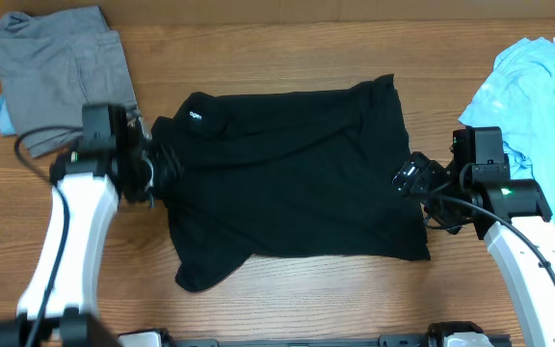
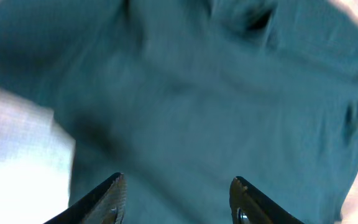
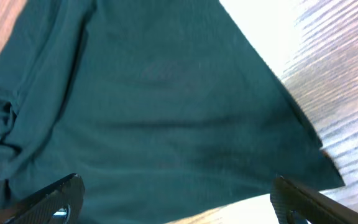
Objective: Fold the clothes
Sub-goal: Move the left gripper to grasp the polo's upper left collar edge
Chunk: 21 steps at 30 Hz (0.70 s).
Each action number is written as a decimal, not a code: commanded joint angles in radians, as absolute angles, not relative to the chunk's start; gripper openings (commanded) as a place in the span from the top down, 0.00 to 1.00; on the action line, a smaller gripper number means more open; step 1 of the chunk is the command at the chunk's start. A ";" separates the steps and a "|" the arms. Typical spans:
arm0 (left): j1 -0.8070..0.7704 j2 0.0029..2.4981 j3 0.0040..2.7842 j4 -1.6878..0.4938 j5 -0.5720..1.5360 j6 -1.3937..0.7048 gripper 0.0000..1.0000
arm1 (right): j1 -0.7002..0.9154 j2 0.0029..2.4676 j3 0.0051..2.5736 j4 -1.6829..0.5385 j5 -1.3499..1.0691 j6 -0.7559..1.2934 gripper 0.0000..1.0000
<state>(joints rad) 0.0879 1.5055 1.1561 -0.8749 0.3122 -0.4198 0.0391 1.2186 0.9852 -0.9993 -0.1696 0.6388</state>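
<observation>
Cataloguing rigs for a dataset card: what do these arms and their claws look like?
Both the left arm and right arm have white, rounded links with black joint housings. A thin black cable runs along each. A green light glows on the right one. The claw fingers are black.

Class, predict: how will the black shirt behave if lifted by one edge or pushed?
The black shirt will probably sag and drape: it lies flat and wrinkled. Thin cloth, so likely light. Pushed, it would probably bunch rather than slide on the wooden table.
</observation>
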 commanded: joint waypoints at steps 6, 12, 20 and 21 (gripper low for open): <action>0.003 1.917 1.594 -0.829 0.356 -0.423 0.43 | 0.039 1.314 0.999 -1.016 -0.196 0.567 0.00; -0.040 2.146 1.797 -0.830 0.270 -0.428 0.44 | 0.039 1.371 0.999 -1.028 -0.196 0.548 0.00; -0.016 2.186 1.804 -0.864 0.100 -0.450 0.44 | 0.039 1.371 0.999 -1.040 -0.181 0.522 0.00; -0.011 2.186 1.804 -0.870 0.100 -0.450 0.44 | 0.039 1.371 0.999 -1.036 -0.181 0.523 0.00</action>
<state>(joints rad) -0.0315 2.1845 1.7741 -0.8577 0.1753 -0.4297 0.0391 1.3701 0.9855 -1.0431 -0.1848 0.5385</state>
